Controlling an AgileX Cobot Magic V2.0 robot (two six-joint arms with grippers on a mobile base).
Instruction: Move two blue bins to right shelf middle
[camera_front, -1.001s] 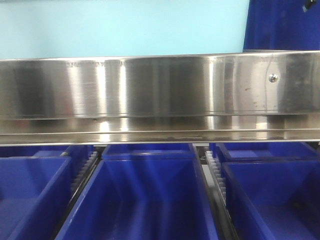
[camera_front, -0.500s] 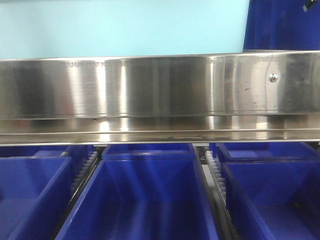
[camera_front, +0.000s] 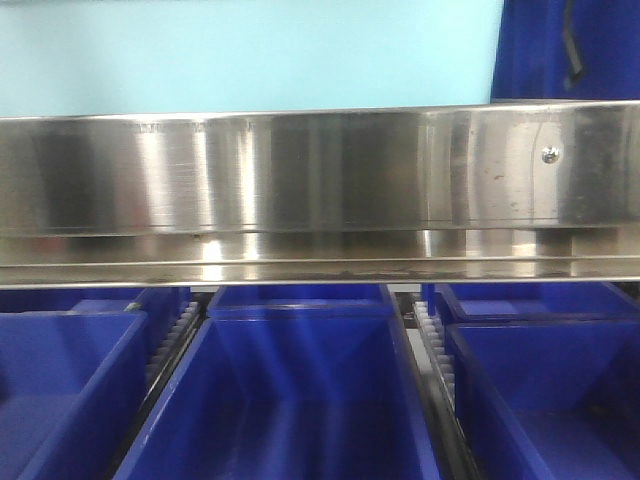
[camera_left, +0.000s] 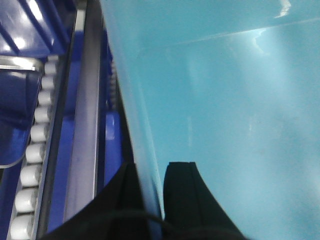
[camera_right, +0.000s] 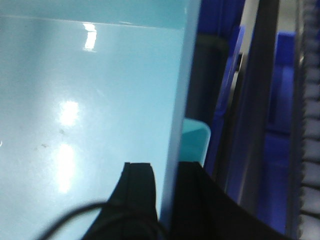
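**Steel rail** (camera_front: 320, 190): a broad, shiny band crossing the whole front view, level, with a screw near its right end.

**Light-blue bin** (camera_front: 250, 50): its pale wall fills the front view above the steel rail. It is also seen close up in both wrist views (camera_left: 225, 125) (camera_right: 85, 115), with a glossy surface and light glare.

**Left gripper** (camera_left: 150, 200): two black fingers (camera_left: 125, 200), one on each side of a wall edge of the light-blue bin. The jaws are clamped on that wall.

**Right gripper** (camera_right: 167, 200): black fingers (camera_right: 137, 195) straddling another wall edge of the light-blue bin. The jaws are clamped on it, and a thin cable loops in front.

**Dark-blue bins** (camera_front: 300, 390): three open bins side by side below the steel rail, with more behind them.

**Rollers** (camera_left: 35, 150): a white row running between the dark-blue bins, below the steel rail.

**Further dark-blue bin** (camera_front: 565, 50): above the steel rail at its right end, just beside the light-blue bin.
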